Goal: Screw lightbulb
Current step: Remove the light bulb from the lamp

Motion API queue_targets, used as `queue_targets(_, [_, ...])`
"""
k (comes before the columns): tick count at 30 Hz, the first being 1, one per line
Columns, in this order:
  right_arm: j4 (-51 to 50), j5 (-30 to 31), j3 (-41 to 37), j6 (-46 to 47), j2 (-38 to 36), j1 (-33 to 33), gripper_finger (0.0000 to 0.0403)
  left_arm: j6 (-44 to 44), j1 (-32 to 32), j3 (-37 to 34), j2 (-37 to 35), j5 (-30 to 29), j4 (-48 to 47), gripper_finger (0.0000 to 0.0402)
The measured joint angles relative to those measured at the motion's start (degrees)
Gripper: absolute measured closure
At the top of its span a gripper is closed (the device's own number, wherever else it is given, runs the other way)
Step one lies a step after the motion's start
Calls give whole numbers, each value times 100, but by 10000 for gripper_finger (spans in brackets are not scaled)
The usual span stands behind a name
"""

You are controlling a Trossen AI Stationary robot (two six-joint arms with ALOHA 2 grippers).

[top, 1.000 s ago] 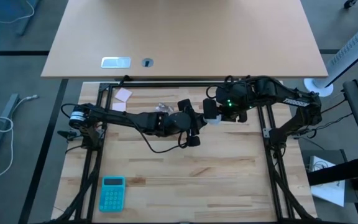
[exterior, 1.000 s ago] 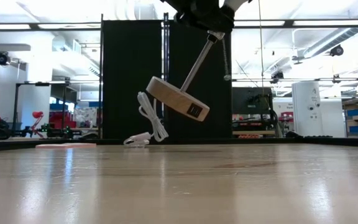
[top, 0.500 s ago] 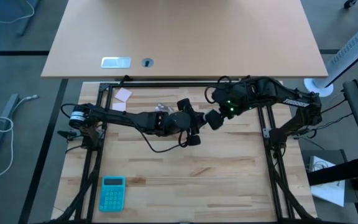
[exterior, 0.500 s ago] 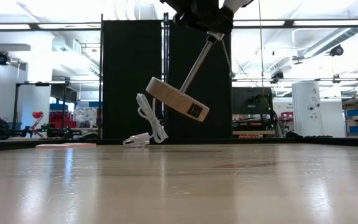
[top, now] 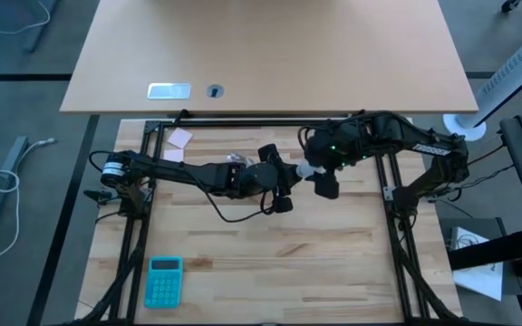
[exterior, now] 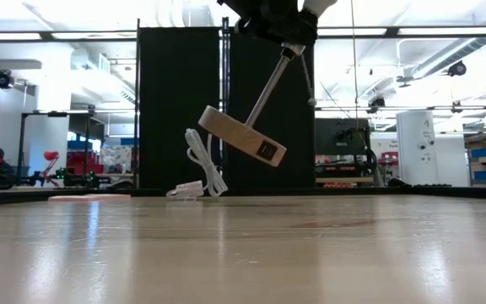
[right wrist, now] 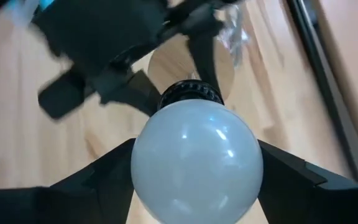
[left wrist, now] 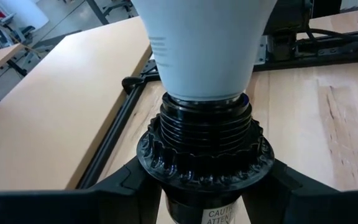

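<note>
Lightbulb [right wrist: 196, 160] sits seated in the black socket [left wrist: 205, 144], mid-air above the desk [top: 270, 263], between both arms. Right pincer [right wrist: 194, 171] hugs the bulb's round end, fingers part spread on either side. Left pincer [left wrist: 205, 186] clamps the socket's collar. Wooden disc [exterior: 242, 135] hangs tilted; the bulb is partly visible in the low view. Its long axis runs straight into the socket.

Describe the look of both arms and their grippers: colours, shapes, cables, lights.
Both arms are dark, slim and jointed. The left arm trails a black cable across the table. The right arm bears pale lettering and a green light by its wrist. The left gripper and right gripper have black, wedge-shaped fingers.
</note>
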Motion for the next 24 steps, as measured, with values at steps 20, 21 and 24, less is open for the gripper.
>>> queue_targets(20, [-40,16,0,-5746,7,0,131,-26,0,0,0,-7,-80,238])
queue_targets(21, [-42,49,0,-5803,7,0,131,-30,0,1,0,-14,-86,238])
queue_targets(24, [-39,87,0,-5811,9,0,133,-77,0,0,0,-24,-101,238])
